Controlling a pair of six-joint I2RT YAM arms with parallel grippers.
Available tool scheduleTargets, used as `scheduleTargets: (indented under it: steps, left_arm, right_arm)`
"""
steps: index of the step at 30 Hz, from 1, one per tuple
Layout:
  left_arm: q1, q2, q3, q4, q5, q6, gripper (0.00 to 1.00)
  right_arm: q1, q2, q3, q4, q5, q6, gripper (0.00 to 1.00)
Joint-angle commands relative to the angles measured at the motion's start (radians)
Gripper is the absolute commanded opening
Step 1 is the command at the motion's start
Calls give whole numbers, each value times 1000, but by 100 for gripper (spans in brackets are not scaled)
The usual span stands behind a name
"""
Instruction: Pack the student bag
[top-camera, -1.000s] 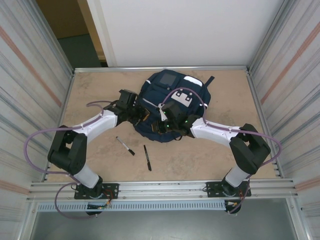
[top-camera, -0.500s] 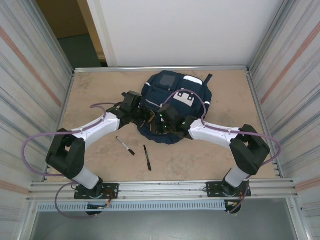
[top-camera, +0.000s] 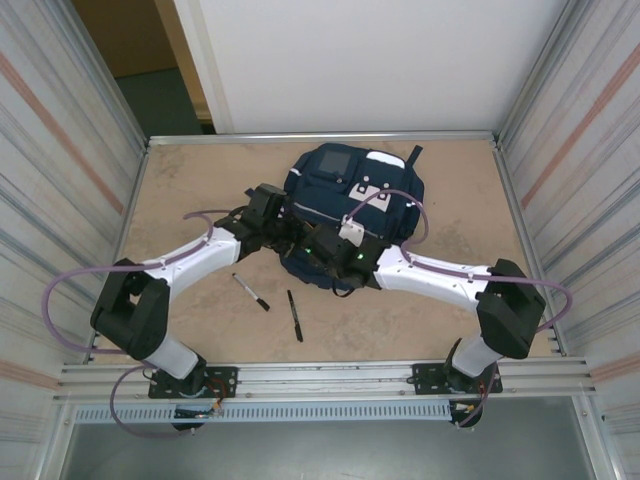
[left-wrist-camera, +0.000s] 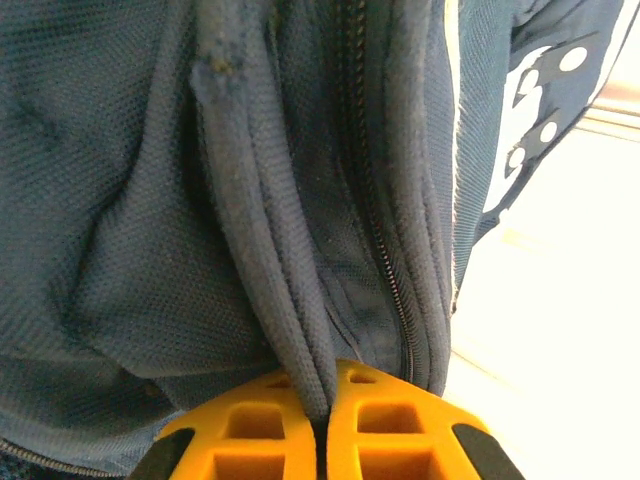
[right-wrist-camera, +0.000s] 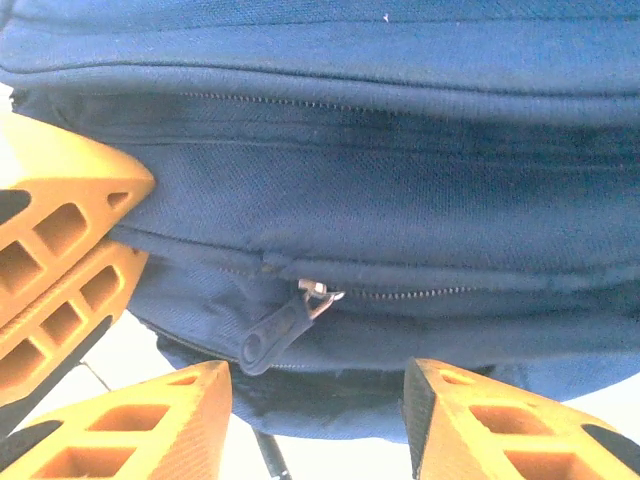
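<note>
The student bag (top-camera: 345, 178), a navy backpack with white patches, lies at the back middle of the table. My left gripper (top-camera: 289, 233) is at its near left edge. In the left wrist view this gripper (left-wrist-camera: 322, 428) is shut on a rolled fold of the bag's fabric (left-wrist-camera: 262, 250), beside a zip track (left-wrist-camera: 375, 220). My right gripper (top-camera: 318, 250) is at the bag's near edge. In its own view it (right-wrist-camera: 318, 405) stands open just below a dark zip pull (right-wrist-camera: 275, 331) and does not touch it. The left gripper's orange fingers (right-wrist-camera: 60, 250) show at the left of that view.
A white pen with a black cap and a black pen lie on the brown table in front of the bag, between the two arms. Corrugated metal walls (top-camera: 60, 150) close in both sides, and a metal rail (top-camera: 320, 378) runs along the near edge.
My right gripper has opened and slid right along the bag's near edge. The left gripper moved slightly right, still clamped on the fabric. The bag's near edge has shifted a little.
</note>
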Motion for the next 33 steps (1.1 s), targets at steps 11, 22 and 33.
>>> scheduleTargets:
  steps: [11, 22, 33]
  left_arm:
    - [-41, -118, -18, 51, 36, -42, 0]
    - [-54, -119, -9, 49, 35, -41, 0]
    - [-54, -100, -16, 60, 43, -41, 0]
  right_arm:
    - [-31, 32, -4, 67, 21, 19, 41]
    - [-36, 49, -45, 233, 68, -137, 18]
    - [-38, -32, -175, 480, -36, -395, 9]
